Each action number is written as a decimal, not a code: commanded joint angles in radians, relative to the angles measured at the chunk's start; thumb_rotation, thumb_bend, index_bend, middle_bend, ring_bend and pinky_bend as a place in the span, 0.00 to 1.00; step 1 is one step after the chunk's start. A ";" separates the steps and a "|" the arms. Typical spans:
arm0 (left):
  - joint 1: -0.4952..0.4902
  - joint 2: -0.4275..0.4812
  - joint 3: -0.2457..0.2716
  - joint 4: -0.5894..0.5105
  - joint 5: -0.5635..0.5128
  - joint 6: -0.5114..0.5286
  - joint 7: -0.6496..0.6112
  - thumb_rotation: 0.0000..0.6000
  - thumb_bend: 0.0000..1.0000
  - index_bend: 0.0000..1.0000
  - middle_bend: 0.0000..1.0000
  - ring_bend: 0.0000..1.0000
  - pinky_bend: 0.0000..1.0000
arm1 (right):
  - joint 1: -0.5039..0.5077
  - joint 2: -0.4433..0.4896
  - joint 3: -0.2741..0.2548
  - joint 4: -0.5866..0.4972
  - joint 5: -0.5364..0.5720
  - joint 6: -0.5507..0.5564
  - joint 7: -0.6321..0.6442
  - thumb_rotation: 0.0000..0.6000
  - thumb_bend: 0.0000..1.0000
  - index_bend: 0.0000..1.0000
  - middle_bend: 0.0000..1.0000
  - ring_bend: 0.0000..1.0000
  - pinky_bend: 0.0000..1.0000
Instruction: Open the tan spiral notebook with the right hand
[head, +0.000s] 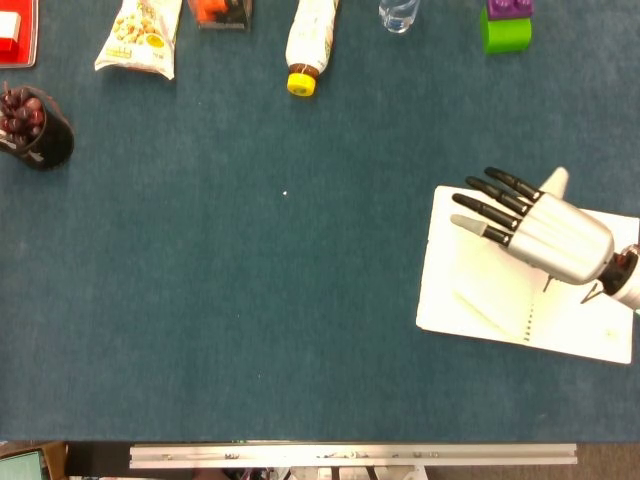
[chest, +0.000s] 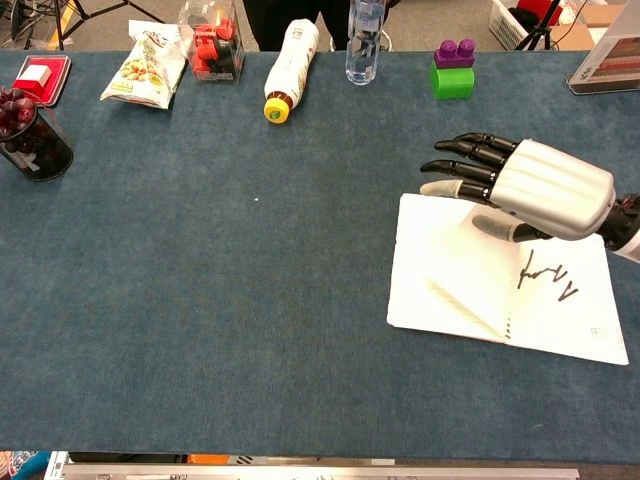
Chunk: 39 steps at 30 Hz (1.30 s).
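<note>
notebook: tan spiral notebook (chest: 470, 290) lies open flat, white pages up | right hand (chest: 535, 185): above it, fingers extended, holding nothing | left: withdraw only

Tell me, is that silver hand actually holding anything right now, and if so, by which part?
Nothing is held. The right hand hovers with fingers spread above the notebook, which lies open and flat on the table.

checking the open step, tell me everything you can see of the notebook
The spiral notebook lies open and flat at the right of the blue tabletop, showing white pages, a dark scribble on the right page and the spiral binding down the fold. The right hand is above its upper part, fingers spread; contact is unclear.
</note>
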 joint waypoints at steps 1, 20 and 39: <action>0.000 0.000 0.000 0.000 0.000 0.000 -0.001 1.00 0.22 0.47 0.42 0.42 0.52 | 0.007 -0.013 0.008 0.004 0.007 0.006 0.005 1.00 0.37 0.21 0.16 0.02 0.13; 0.001 0.002 0.000 0.002 0.003 0.001 -0.008 1.00 0.22 0.47 0.42 0.42 0.52 | 0.012 -0.021 0.014 -0.061 0.022 0.065 0.023 1.00 0.34 0.21 0.16 0.02 0.13; -0.002 -0.003 0.008 -0.003 0.035 0.008 -0.006 1.00 0.22 0.47 0.42 0.42 0.52 | -0.210 0.449 -0.011 -0.584 0.053 0.241 -0.337 1.00 0.36 0.21 0.18 0.04 0.13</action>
